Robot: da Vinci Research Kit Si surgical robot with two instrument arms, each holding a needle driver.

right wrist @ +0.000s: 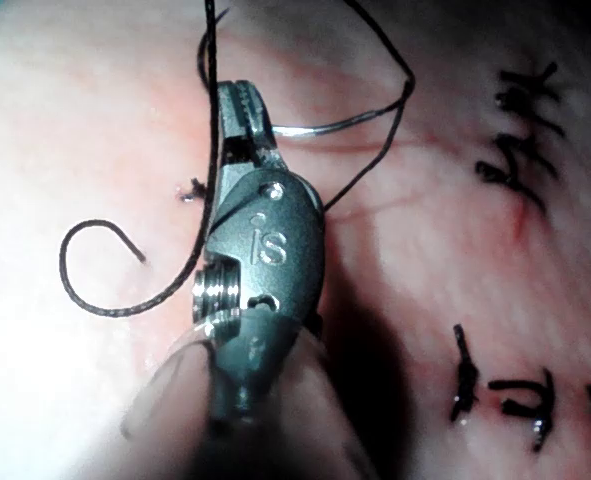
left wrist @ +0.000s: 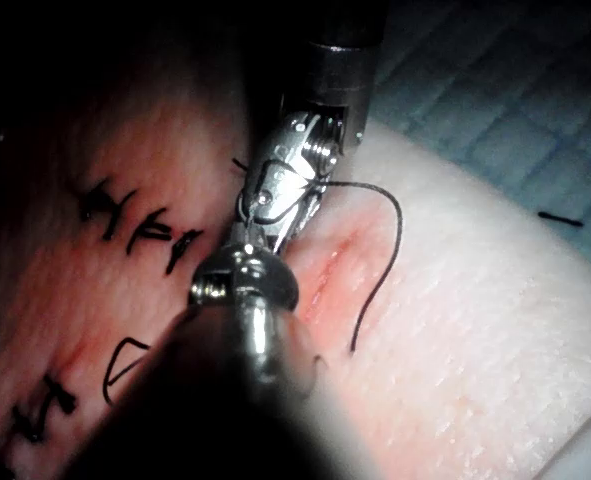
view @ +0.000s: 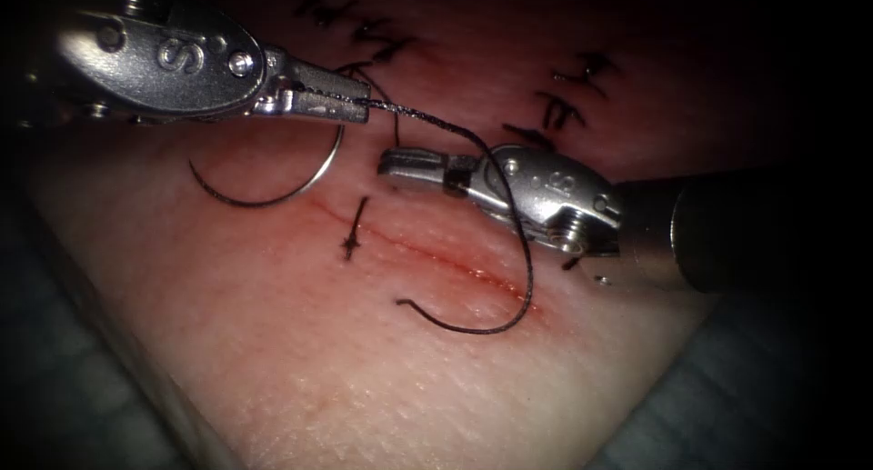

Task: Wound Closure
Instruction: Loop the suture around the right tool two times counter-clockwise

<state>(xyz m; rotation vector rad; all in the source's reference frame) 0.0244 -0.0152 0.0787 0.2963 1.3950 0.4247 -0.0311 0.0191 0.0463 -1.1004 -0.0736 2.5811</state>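
My left tool comes in from the upper left, jaws shut on the curved needle near its tail end. The needle hangs below the jaws over the tissue, left of the cut, and is not in the tissue. Dark thread runs from the left jaws, drapes over my right tool, crosses the cut and curls to a free end. The right tool's jaws look shut and hold nothing. The needle gleams just beyond them.
One short stitch crosses the cut near its left end. Red fluid tints the tissue along the cut. Rows of dark stitches lie on the far tissue. A blue-grey cloth borders the tissue.
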